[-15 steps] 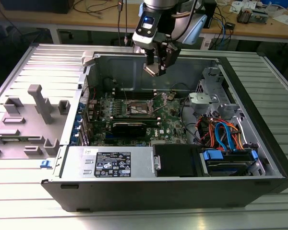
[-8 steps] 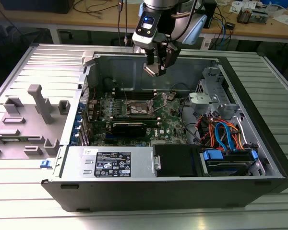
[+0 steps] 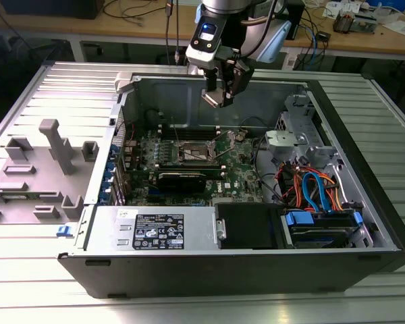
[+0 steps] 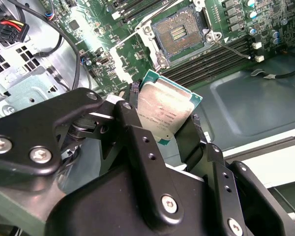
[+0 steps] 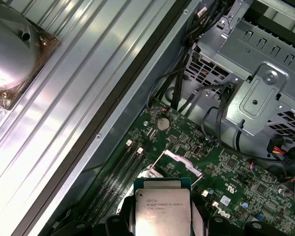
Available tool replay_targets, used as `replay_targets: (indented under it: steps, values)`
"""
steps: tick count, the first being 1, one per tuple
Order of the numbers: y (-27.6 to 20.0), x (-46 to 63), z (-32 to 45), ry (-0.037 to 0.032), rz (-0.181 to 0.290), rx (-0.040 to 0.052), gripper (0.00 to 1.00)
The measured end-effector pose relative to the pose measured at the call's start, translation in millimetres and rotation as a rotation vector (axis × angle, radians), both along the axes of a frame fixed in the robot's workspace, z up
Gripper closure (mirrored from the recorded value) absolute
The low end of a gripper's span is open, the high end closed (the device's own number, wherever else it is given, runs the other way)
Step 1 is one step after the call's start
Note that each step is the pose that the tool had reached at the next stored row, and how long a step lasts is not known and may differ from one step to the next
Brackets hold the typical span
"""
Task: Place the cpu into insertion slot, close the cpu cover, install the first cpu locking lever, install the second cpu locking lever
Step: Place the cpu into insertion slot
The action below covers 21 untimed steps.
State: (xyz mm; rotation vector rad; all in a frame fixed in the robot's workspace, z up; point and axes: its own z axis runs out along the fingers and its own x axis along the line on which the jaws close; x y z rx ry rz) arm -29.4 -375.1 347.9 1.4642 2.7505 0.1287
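So we've got the cpu [image 4: 164, 110] pinched by its edges between the two black fingers [image 4: 139, 141] of the gripper [image 3: 219, 99]. The claw is closed down onto the chip, nothing else in it. It hangs tilted, up over the far side of the open case [image 3: 364, 202], and the insertion slot [image 3: 192, 152] lies lower down on the green board, well apart from it, so nothing's seated yet

How we'd do this bit well: get the chip level first, square it to the socket rim, then bring it straight down with no sideways sliding over the contacts. Only let go once it lies flat in the frame. That's our read anyway

In the second wrist view the slot's dark centre is bare and a thin lever rod [image 4: 231, 49] sticks out beside it over the memory slots [image 4: 211, 64]. In the first wrist view a silvery frame stands just past the chip. We think that's the cpu cover [image 5: 179, 160] flipped up, can't swear to it

Stuff crowding the drop: memory slots right alongside the socket, the drive cage [image 3: 290, 138] and the orange and blue cables [image 3: 314, 189] on the exterior view's right. The black drive box [image 3: 246, 226] sits at the near wall, clear of things. Grey fixture blocks [image 3: 54, 145] sit outside the case on the exterior view's left, no bother
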Motion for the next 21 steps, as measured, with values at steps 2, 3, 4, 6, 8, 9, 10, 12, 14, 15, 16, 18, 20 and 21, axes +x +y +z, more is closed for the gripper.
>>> replay_targets:
  steps: [2, 3, 4, 6, 8, 9, 10, 12, 14, 15, 16, 18, 20, 21]
  values:
    - [0.0, 0.0, 0.0, 0.0000, -0.001, 0.0000, 0.45]
    - [0.0, 0.0, 0.0, 0.0000, -0.001, 0.0000, 0.45]
    - [0.0, 0.0, 0.0, -0.0001, -0.002, 0.0000, 0.45]
    - [0.0, -0.2, 0.0, 0.0001, -0.006, -0.0001, 0.45]
    - [-0.1, -0.4, 0.0, 0.0001, -0.013, -0.0002, 0.45]
    - [-0.1, -0.4, -0.2, 0.0000, -0.017, 0.0000, 0.45]
    - [-0.1, -0.4, -0.3, 0.0000, -0.023, 0.0000, 0.45]
    - [-0.2, -0.4, -0.5, 0.0000, -0.040, 0.0001, 0.45]
    - [-0.2, -0.4, -1.0, 0.0000, -0.072, 0.0002, 0.45]
    - [-0.2, -0.4, -1.2, 0.0002, -0.095, 0.0001, 0.45]
    - [-0.2, -0.4, -1.5, 0.0006, -0.122, 0.0001, 0.45]
    - [-0.2, -0.4, -1.7, 0.0012, -0.149, 0.0000, 0.45]
    - [-0.2, -0.4, -1.9, 0.0020, -0.171, 0.0000, 0.45]
    - [-0.2, -0.4, -1.9, 0.0024, -0.179, -0.0001, 0.45]
